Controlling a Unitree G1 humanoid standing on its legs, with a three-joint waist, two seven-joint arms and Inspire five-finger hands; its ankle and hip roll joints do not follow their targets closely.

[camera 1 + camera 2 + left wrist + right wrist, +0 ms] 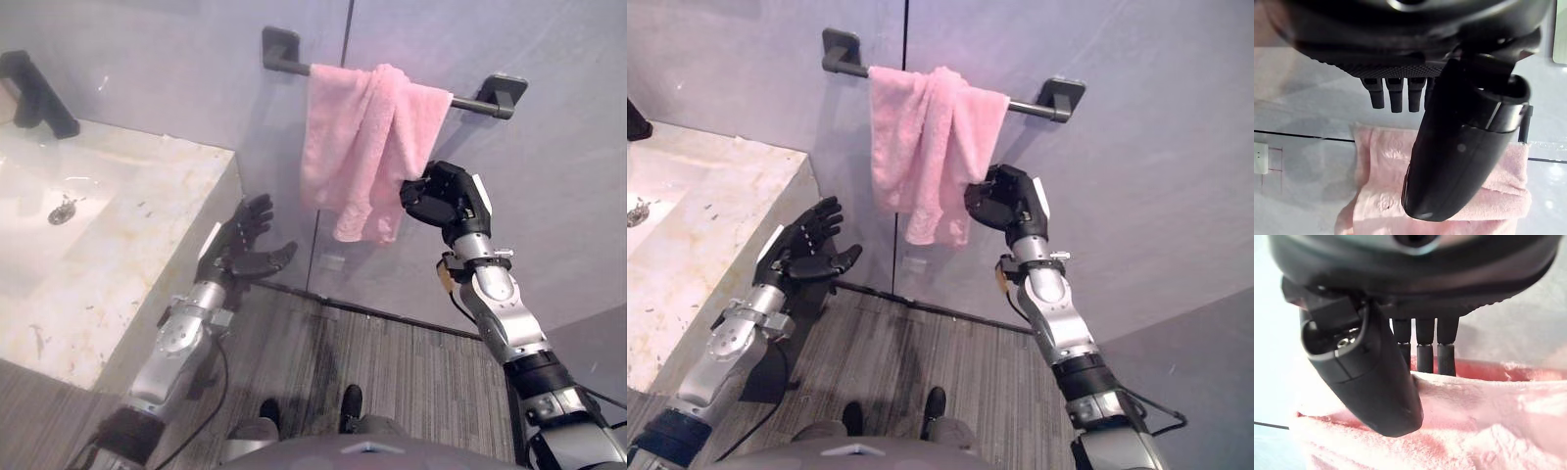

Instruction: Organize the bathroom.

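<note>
Right hand (446, 196) pinches pink towel (358, 147) edge below the rail (480, 103) — draw sideways evenly; left hand (245, 245) released, moving.

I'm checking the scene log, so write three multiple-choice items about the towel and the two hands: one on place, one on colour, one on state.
1. Where does the towel hang?
A. over the dark wall bar
B. on the sink counter
C. on the floor

2. What colour is the towel?
A. white
B. pink
C. blue

3. What is the right hand doing?
A. hanging open, away from the towel
B. fingers and thumb closed on the towel's edge
C. holding the bar

Key: 1 A, the towel drapes over the bar. 2 B, the cloth is pink in every view. 3 B, the right wrist view shows its fingers behind the towel's edge and the thumb in front; the left hand is open beside the counter.
</note>
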